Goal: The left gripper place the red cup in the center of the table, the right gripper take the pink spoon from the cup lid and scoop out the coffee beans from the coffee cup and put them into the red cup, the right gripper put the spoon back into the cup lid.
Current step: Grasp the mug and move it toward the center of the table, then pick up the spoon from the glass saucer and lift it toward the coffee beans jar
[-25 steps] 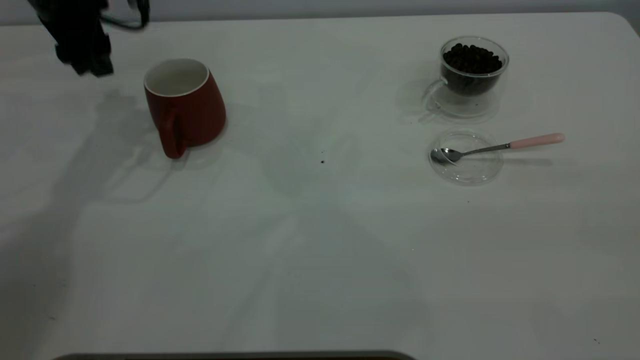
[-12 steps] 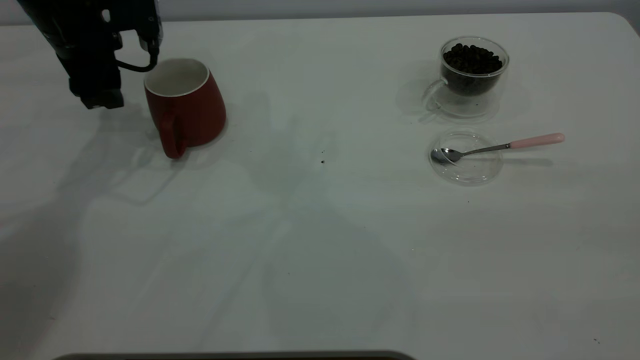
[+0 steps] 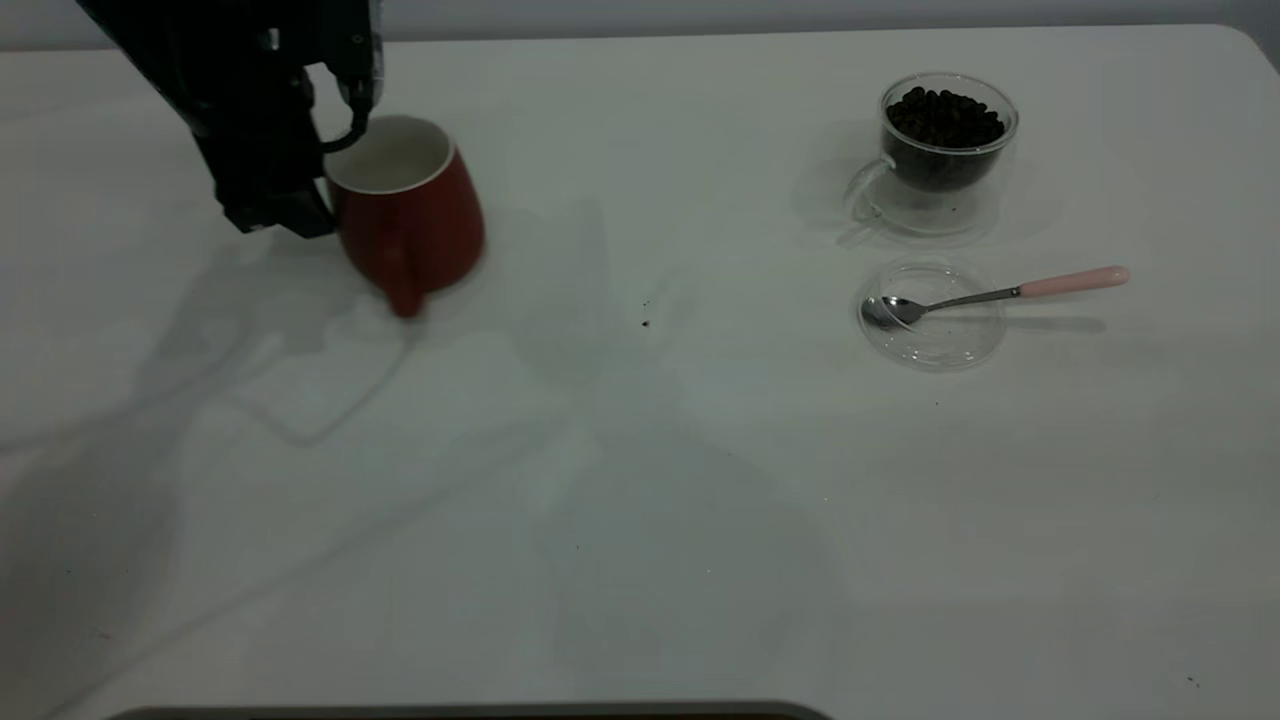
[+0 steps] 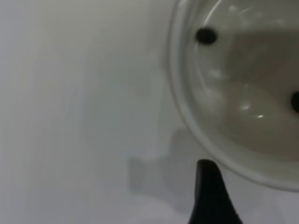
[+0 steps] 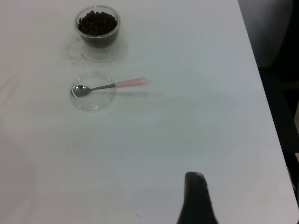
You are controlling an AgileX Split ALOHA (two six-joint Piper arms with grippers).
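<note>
Left hand (image 3: 300, 205) is pressed against the red cup (image 3: 410, 215) at the counter's (image 3: 640, 480) far-left, grip state unclear, so confirm a firm hold on the rim, then slide it level to centre, short of the cup lid (image 3: 932, 318).

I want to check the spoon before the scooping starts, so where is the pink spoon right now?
In the exterior view the pink spoon lies at the table's right side, its bowl in the clear cup lid and its handle pointing right, just in front of the coffee cup.
</note>
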